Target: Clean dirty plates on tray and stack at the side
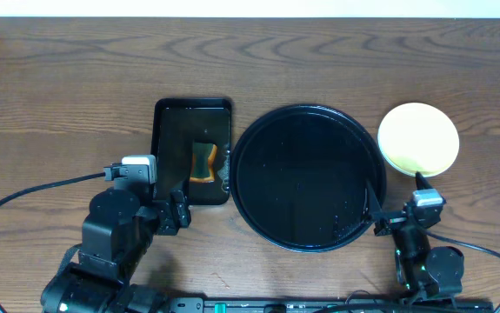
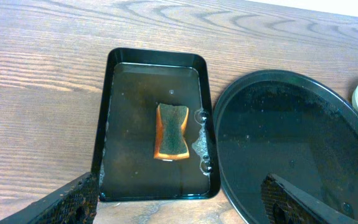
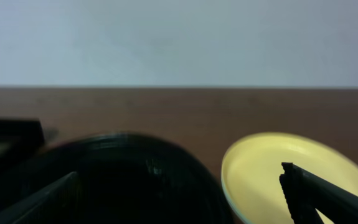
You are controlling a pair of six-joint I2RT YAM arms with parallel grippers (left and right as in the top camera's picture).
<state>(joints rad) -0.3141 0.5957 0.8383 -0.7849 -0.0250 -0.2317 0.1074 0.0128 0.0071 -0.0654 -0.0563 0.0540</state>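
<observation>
The round black tray (image 1: 306, 177) sits mid-table with no plates on it; a few water drops glint on its surface. It also shows in the left wrist view (image 2: 291, 149) and the right wrist view (image 3: 122, 174). A pale yellow plate (image 1: 418, 138) rests on the table to the tray's right, a blue-green rim just showing beneath it; it also shows in the right wrist view (image 3: 278, 174). My left gripper (image 1: 176, 211) is open and empty near the table's front, below the small rectangular tray. My right gripper (image 1: 397, 209) is open and empty at the tray's lower right, in front of the yellow plate.
A small rectangular black tray (image 1: 192, 148) left of the round tray holds shallow water and an orange-and-green sponge (image 1: 203, 163), also in the left wrist view (image 2: 172, 131). Black cables run along the front edge at both sides.
</observation>
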